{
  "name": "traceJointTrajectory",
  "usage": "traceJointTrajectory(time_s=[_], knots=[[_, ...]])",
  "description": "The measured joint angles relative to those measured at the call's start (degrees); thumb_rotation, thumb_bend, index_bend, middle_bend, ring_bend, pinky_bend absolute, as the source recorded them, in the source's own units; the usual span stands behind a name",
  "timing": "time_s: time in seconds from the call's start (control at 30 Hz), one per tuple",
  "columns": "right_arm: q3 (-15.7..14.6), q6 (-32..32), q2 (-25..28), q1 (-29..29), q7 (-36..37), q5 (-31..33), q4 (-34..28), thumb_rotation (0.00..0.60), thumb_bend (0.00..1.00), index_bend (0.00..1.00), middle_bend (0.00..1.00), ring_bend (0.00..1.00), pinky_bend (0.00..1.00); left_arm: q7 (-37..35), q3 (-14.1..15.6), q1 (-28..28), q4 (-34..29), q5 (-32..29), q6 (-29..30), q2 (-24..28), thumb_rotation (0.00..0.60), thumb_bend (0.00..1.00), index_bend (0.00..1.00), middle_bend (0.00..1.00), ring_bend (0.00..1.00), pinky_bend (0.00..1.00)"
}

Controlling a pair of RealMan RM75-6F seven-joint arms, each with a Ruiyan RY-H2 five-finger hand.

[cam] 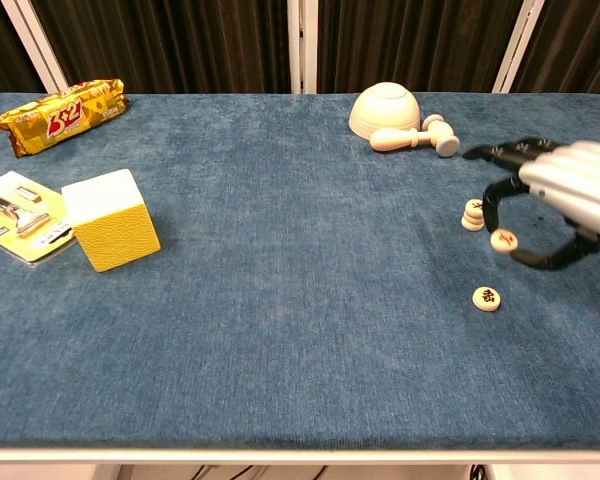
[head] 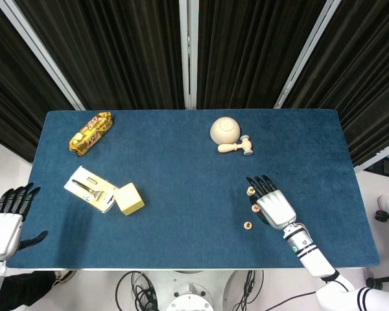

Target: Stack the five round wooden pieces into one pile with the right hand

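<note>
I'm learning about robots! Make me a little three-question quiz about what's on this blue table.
1. True or false: the right hand holds a round wooden piece off the table.
2. Multiple choice: what lies beside the upside-down bowl? A) a spoon B) a small wooden hammer C) a cup
3. Fill in: one loose piece lies flat on the table, nearer the front edge than the small ____ of pieces.

Key: 1 true, its fingers pinch the piece. 2 B. 3 pile.
</note>
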Motion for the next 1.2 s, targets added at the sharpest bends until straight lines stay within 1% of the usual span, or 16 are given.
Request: traceJointTrajectory(time_s=[0.13, 0.27, 0.53, 0.77, 1.2], knots=[[2.0, -0.48, 0.17, 1.33, 0.48, 0.52, -0.22, 0.6, 0.28, 0.53, 0.0, 0.0, 0.0, 0.22, 0.09, -0.04, 0.0, 0.15, -0.09, -0.04, 0.6, 0.14, 0.08, 0.0, 0.0, 0.0], [3.92, -2.0, -0.05, 2.71, -0.25, 2.51, 0.01, 0.6, 0.28, 0.53, 0.0, 0.0, 0.0, 0.19, 0.1, -0.07, -0.04, 0.11, -0.16, -0.01, 0.6, 0.14, 0.08, 0.0, 0.0, 0.0], [5.82, -5.26, -1.3, 4.97, -4.01, 7.22, 1.68, 0.6, 0.27, 0.53, 0.01, 0.0, 0.0, -0.41, 0.11, -0.06, 0.09, 0.17, -0.12, 0.14, 0.6, 0.14, 0.08, 0.0, 0.0, 0.0], [5.83, -5.41, -2.83, 5.57, -5.51, 8.29, 3.92, 0.6, 0.27, 0.53, 0.01, 0.0, 0.0, -0.73, 0.09, -0.08, 0.2, 0.04, -0.22, 0.18, 0.6, 0.14, 0.08, 0.0, 0.0, 0.0], [5.62, -5.92, -3.14, 5.88, -5.17, 9.94, 4.72, 0.6, 0.27, 0.53, 0.01, 0.0, 0.0, -0.63, 0.07, -0.17, 0.28, -0.18, -0.5, 0.09, 0.6, 0.14, 0.08, 0.0, 0.0, 0.0]])
